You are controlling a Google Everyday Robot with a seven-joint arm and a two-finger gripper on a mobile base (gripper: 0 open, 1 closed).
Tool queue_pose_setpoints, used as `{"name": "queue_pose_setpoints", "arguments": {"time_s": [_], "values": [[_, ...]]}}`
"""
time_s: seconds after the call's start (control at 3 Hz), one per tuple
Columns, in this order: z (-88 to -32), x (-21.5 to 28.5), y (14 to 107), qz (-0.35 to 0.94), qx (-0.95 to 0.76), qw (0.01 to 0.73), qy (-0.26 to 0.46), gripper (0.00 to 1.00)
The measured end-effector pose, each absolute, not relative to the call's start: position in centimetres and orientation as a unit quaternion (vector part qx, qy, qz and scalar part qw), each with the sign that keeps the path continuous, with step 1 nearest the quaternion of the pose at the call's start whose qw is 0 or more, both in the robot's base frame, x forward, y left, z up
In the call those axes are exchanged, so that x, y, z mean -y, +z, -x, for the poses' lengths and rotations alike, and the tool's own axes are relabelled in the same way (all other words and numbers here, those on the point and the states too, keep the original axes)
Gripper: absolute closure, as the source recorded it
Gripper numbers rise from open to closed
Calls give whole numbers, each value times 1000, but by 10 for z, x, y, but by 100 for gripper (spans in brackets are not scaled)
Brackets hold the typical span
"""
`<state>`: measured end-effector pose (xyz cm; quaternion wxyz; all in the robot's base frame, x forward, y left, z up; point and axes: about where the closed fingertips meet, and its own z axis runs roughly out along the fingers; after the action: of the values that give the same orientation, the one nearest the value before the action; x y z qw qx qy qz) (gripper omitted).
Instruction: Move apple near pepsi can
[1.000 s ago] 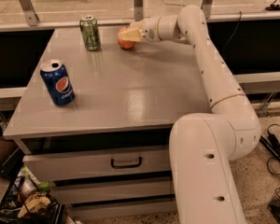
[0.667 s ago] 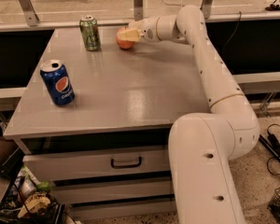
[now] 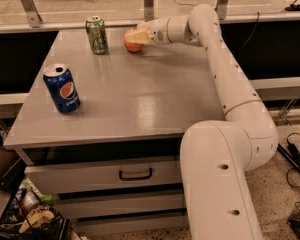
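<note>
Far across the table, the gripper sat on the apple; whether clamped, unclear. A loose hold risked rolling it left into the green can.

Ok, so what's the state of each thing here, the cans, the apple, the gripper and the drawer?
apple: far side of the table, gripper on it.
pepsi can: upright, front left, far from the apple.
green can: upright, left of the apple.
gripper: at the apple's top.
top drawer: closed.
</note>
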<state>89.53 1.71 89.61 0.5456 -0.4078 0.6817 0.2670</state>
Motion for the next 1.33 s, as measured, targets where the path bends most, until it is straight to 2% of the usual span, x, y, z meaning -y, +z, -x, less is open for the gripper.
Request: {"name": "queue_pose_setpoints", "arguments": {"time_s": [0.33,0.67,1.33], "values": [[-895,-17,896,408,-682,546,267,100],[-895,-21,894,409,-682,544,269,82],[-896,-29,889,411,-681,541,273,35]]}}
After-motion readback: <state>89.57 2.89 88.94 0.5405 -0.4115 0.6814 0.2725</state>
